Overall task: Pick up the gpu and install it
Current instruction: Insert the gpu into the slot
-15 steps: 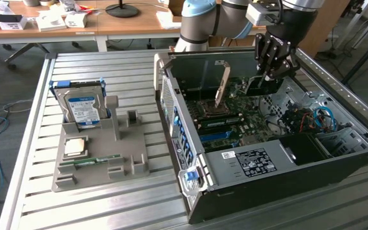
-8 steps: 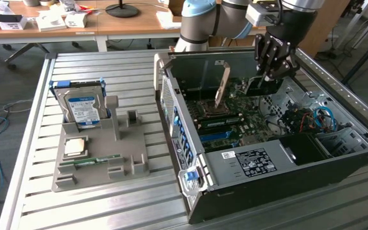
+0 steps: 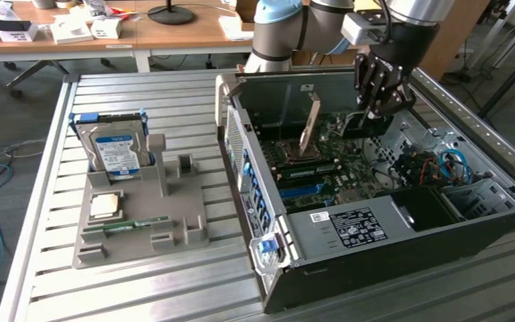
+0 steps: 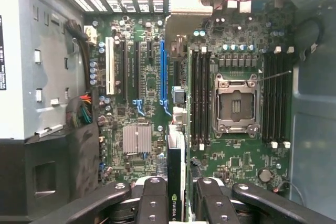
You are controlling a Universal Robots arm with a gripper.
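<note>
My gripper (image 3: pixel 381 107) hangs inside the open computer case (image 3: pixel 472 221), above the motherboard (image 3: pixel 329 174). It is shut on the gpu (image 4: pixel 175 156), a thin dark card with a silvery edge and an NVIDIA label that stands on edge between the two black fingers (image 4: pixel 155 195). In the exterior view the gpu (image 3: pixel 363 126) shows as a dark piece just under the fingers. Below the card lie the long expansion slots, one of them blue (image 4: pixel 163 72). The card's lower edge is above the board; whether it touches a slot cannot be told.
The tan upright strip (image 3: pixel 310 131) seen near the CPU socket (image 4: pixel 235 103) is the held gpu's metal bracket. Black RAM slots (image 4: pixel 199 98) flank the socket. On the exterior view's left, a grey holder (image 3: pixel 141 235) carries a hard drive (image 3: pixel 119 151), a CPU chip (image 3: pixel 107 204) and a green RAM stick (image 3: pixel 137 225).
</note>
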